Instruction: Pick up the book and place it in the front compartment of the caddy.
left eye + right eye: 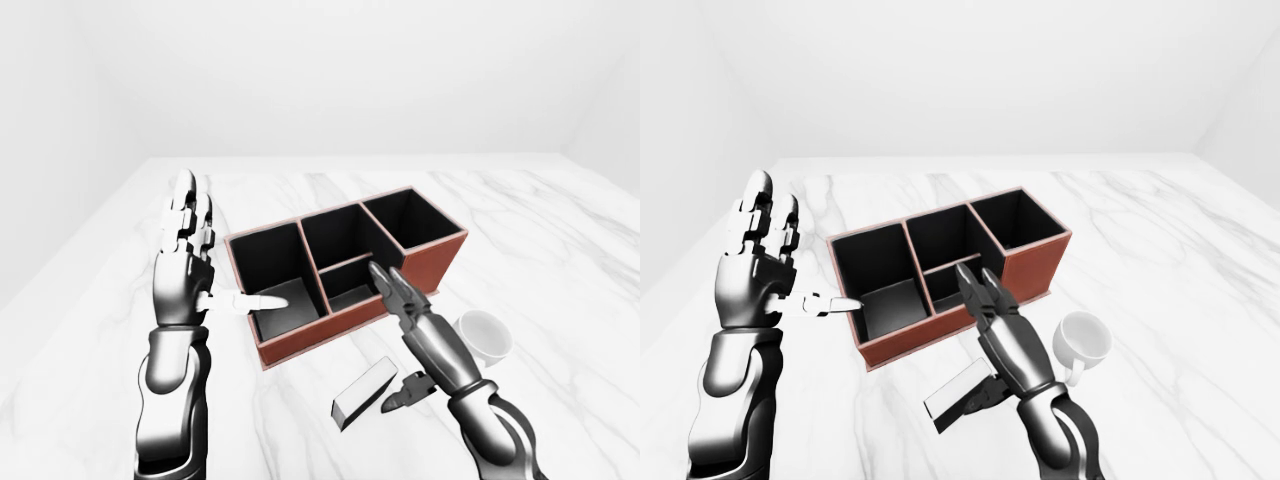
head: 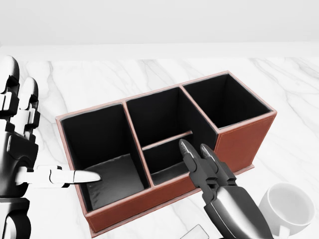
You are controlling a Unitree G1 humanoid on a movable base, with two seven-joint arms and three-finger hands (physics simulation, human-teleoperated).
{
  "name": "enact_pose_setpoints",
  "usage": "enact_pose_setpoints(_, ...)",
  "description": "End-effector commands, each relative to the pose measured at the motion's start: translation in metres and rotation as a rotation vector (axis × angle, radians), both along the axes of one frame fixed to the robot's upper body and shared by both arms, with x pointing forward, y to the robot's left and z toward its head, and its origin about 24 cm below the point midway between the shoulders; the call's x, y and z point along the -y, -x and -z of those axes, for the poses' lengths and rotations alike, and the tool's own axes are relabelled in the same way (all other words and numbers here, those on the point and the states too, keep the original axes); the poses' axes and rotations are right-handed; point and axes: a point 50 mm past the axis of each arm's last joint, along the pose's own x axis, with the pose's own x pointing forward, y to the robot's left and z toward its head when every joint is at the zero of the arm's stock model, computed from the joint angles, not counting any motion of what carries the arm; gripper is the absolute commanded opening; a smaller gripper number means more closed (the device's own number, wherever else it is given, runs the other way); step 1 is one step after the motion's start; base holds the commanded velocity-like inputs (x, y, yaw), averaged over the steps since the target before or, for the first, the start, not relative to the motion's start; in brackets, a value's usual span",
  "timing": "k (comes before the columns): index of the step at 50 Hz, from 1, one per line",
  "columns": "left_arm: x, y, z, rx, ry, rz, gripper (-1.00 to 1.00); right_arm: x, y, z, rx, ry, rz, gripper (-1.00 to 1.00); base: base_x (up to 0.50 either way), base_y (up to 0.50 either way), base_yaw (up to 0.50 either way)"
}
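Spanning the whole scene, the white marble table [image 1: 560, 230] carries the red-brown caddy [image 1: 440, 262], set at an angle with four black-lined compartments. Your left hand [image 1: 185, 262] is raised at the caddy's left end, fingers pointing up close together, thumb reaching over the rim. Your right hand [image 1: 1002, 328] hovers open, fingers straight, over the caddy's near wall. The book [image 1: 365, 392] stands on its edge on the table just near of the caddy, below your right hand. A white mug [image 1: 1081, 342] stands right of the book.

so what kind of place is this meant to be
Probably a bare simulated desk or counter: a white marble tabletop, plain white walls, and desk items only, a compartmented caddy, a book and a white mug.
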Motion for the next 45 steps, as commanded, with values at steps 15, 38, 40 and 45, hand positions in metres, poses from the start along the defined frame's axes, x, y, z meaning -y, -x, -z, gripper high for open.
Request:
enact_pose_setpoints(15,0.0,-0.002,0.003,-0.014,0.0,-0.001,1.0,-0.004,0.001,0.008,-0.021,0.03,-0.01,1.0,0.0,0.0,0.0)
enact_pose_setpoints(38,0.0,-0.002,0.003,-0.014,-0.002,-0.002,1.0,-0.004,-0.005,0.017,-0.036,0.066,0.004,1.0,0.0,0.0,0.0)
enact_pose_setpoints(40,0.0,-0.002,0.003,-0.015,-0.001,-0.002,1.0,-0.004,-0.005,0.018,-0.036,0.071,0.006,1.0,0.0,0.0,0.0)
enact_pose_setpoints(45,0.0,-0.002,0.003,-0.013,-0.002,-0.001,1.0,-0.005,-0.006,0.02,-0.041,0.078,0.008,1.0,0.0,0.0,0.0)
